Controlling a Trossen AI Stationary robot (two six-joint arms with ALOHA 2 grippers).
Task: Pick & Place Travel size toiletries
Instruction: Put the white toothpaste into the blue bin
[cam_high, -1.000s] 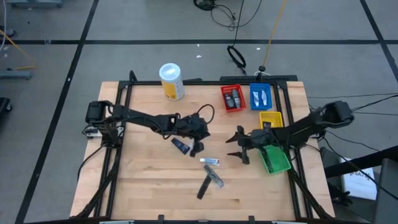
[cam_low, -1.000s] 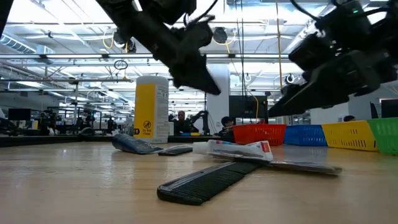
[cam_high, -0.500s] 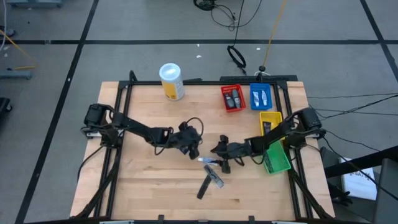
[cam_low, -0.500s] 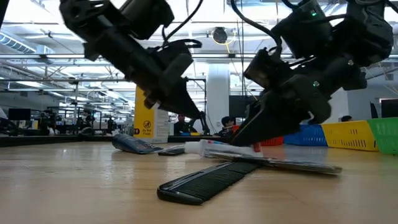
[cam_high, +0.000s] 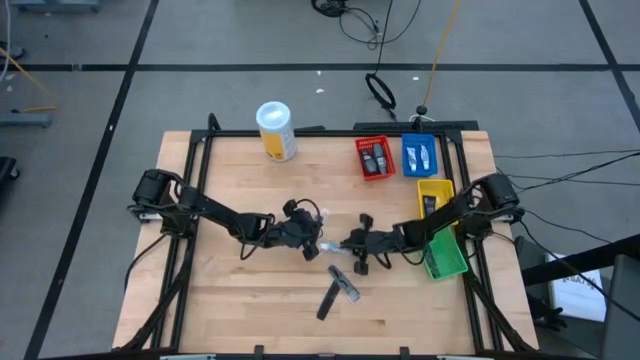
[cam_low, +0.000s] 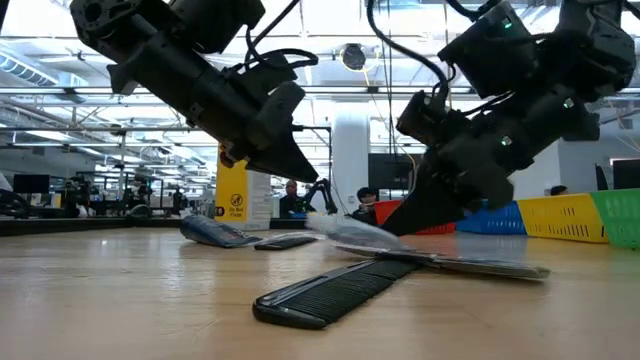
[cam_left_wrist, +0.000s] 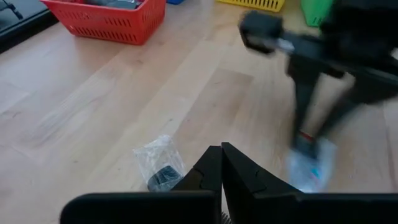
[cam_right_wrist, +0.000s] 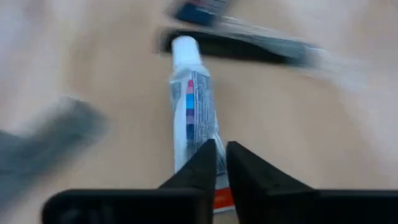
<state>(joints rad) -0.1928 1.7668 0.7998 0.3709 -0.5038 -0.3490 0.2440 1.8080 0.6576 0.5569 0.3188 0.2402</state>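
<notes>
A white toothpaste tube (cam_right_wrist: 189, 99), one of the travel size toiletries, lies mid-table, and my right gripper (cam_right_wrist: 221, 149) is shut on it. In the high view that gripper (cam_high: 345, 243) reaches in from the table's right. My left gripper (cam_high: 310, 243) is shut on nothing and hovers just left of the tube, above a clear packet (cam_left_wrist: 159, 163) with a dark item inside. A dark blue tube (cam_low: 215, 232) and a dark flat item (cam_low: 282, 241) lie behind on the wood. My right gripper pinches the toothpaste tube's flat crimped end (cam_right_wrist: 194, 142) between its two fingers. The fingers slant down from the table's right and lie along the tube, whose cap (cam_right_wrist: 184, 48) points away from them. In the low view the tube (cam_low: 345, 228) looks tilted, its cap end raised.
A black comb (cam_high: 327, 299) and a grey packaged item (cam_high: 345, 285) lie nearer the front edge. Red (cam_high: 375, 157), blue (cam_high: 419, 153), yellow (cam_high: 436, 194) and green (cam_high: 441, 256) bins line the right side. A white canister with a yellow label (cam_high: 276, 130) stands at the far left.
My right gripper has swung from beside the green bin toward the table's left and down to the toothpaste tube, and has shut on its end. The tube's cap end has tipped up. My left gripper, still shut, has come down and nearer the front edge.
</notes>
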